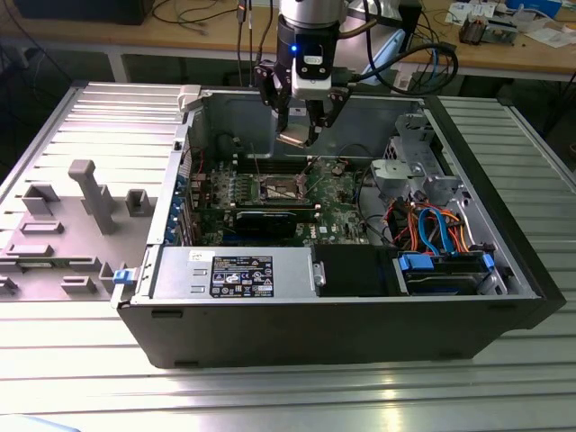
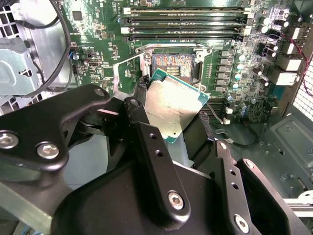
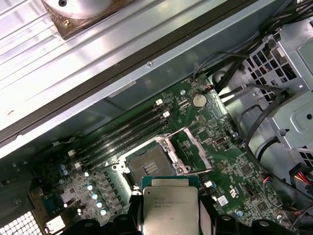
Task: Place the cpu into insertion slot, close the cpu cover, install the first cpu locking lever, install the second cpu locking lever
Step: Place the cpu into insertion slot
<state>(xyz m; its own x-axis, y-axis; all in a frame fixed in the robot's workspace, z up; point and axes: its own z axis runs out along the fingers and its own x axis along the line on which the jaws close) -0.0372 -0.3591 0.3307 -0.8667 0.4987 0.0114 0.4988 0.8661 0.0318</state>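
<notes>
My gripper (image 1: 304, 126) hangs inside the open computer case, shut on the cpu (image 1: 295, 138), a flat square chip with a silvery face and green edge. In both wrist views the cpu (image 2: 171, 105) (image 3: 170, 205) sits between the black fingers (image 2: 139, 117), tilted and held well above the board. Just beyond it lies the insertion slot (image 2: 172, 66) (image 3: 149, 166) (image 1: 279, 187), open with its golden-brown centre bare. The cpu cover (image 2: 120, 73) (image 3: 198, 149), a thin metal frame, stands swung up beside the slot.
Long black memory slots (image 2: 183, 22) run beside the socket. A black expansion card (image 1: 270, 219) and the grey power-supply box (image 1: 229, 270) lie toward the case front. A drive cage with blue and orange cables (image 1: 441, 225) fills the exterior view's right. A grey fixture (image 1: 90, 193) stands outside, left.
</notes>
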